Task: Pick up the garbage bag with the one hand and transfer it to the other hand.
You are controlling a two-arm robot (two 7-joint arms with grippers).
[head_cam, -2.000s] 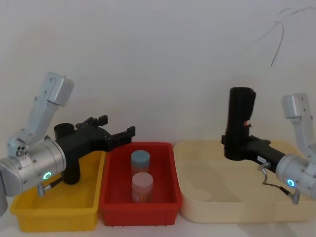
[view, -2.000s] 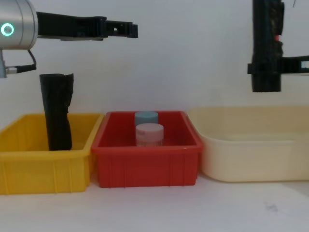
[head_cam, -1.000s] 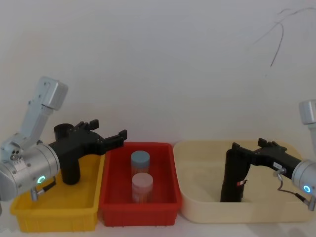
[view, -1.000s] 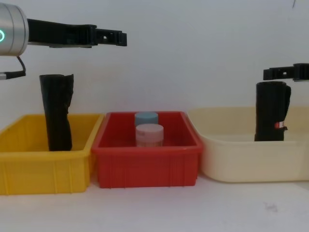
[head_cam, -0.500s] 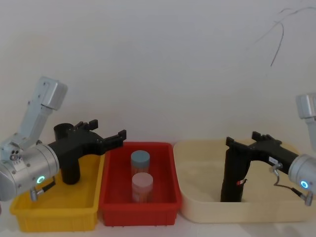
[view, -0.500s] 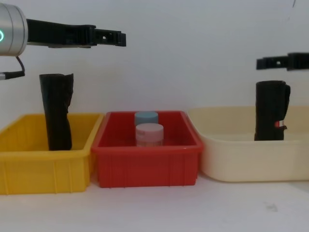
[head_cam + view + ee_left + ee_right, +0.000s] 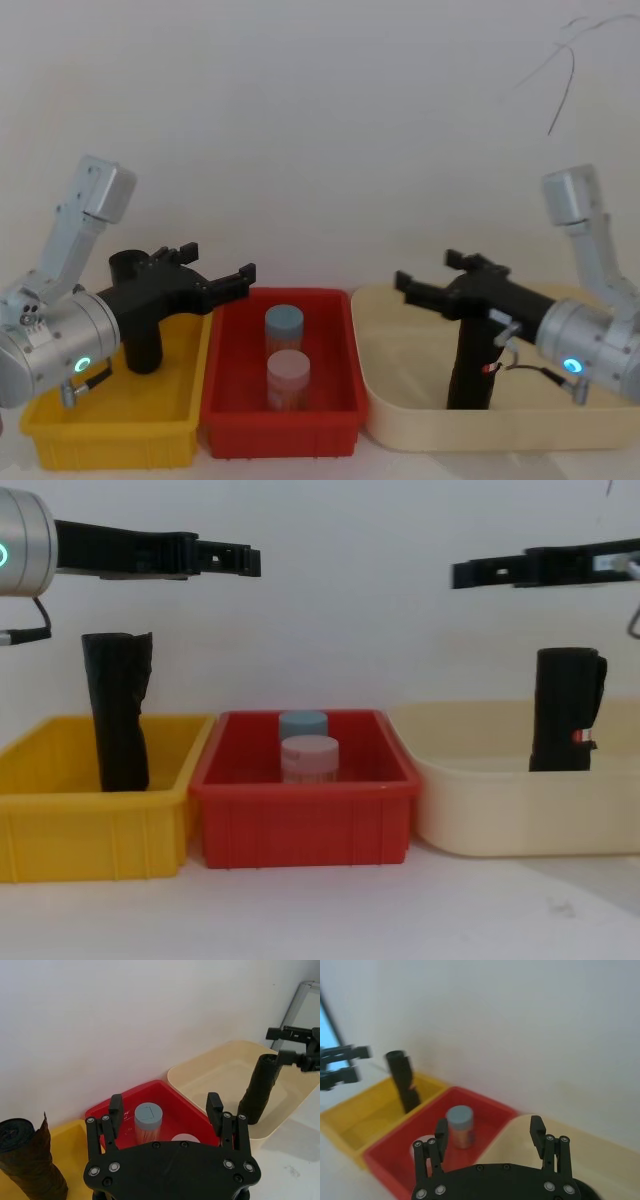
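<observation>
Garbage bag's foot hidden behind tray wall.
Hovered right gripper open above it; left gripper open over ragged roll.

A ragged-topped black roll stands in a yellow bin, beside a red bin holding a blue-capped jar and a pink-capped jar; a cream tub sits alongside on the counter.

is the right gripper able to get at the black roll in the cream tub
Probably yes: the right gripper hangs open above the roll, which stands upright and alone in the cream tub. It reaches past the roll, so it would need to draw back.
</observation>
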